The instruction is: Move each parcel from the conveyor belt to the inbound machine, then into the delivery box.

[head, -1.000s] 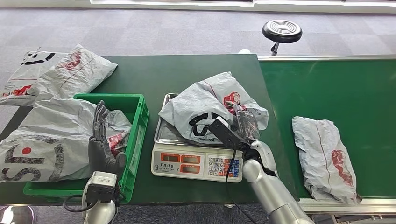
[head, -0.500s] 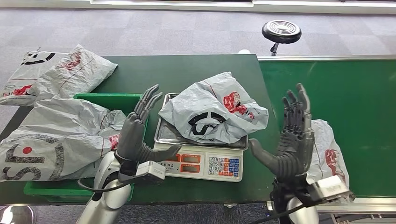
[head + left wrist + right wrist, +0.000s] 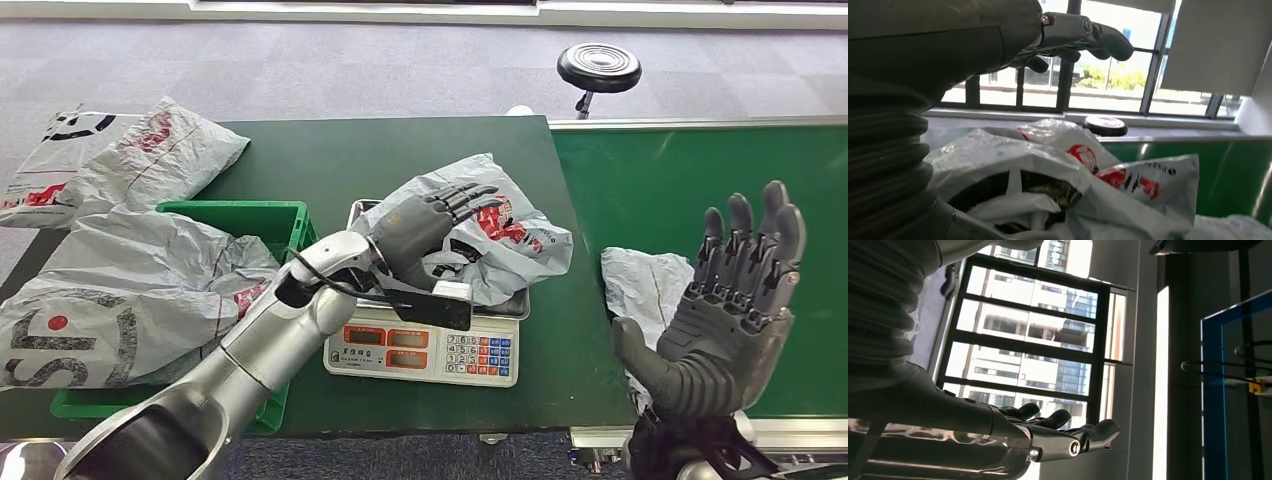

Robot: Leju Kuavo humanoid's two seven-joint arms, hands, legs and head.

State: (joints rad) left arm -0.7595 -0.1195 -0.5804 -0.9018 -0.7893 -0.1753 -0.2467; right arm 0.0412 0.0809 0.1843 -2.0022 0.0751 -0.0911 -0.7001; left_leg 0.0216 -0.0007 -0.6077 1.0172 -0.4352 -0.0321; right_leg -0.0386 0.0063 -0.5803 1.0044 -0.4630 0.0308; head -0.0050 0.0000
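Observation:
A grey plastic parcel (image 3: 505, 240) with red and black print lies on the steel pan of the weighing scale (image 3: 425, 350). My left hand (image 3: 425, 225) reaches over this parcel with fingers spread, holding nothing; from the left wrist camera the fingers (image 3: 1083, 35) hover above the parcel (image 3: 1073, 175). My right hand (image 3: 725, 320) is raised at the near right, upright, fingers apart and empty. Behind it a second grey parcel (image 3: 640, 285) lies on the green conveyor belt (image 3: 690, 190). The green delivery box (image 3: 285, 250) at left holds a large grey parcel (image 3: 120, 290).
Two more grey parcels (image 3: 120, 160) lie at the far left of the dark green table (image 3: 330, 160). A black round stool (image 3: 598, 68) stands on the carpet beyond the table. The scale's keypad faces me at the table's front edge.
My left arm has swung from beside the green box to over the parcel on the scale. My right hand has moved right and closer to the camera, still spread.

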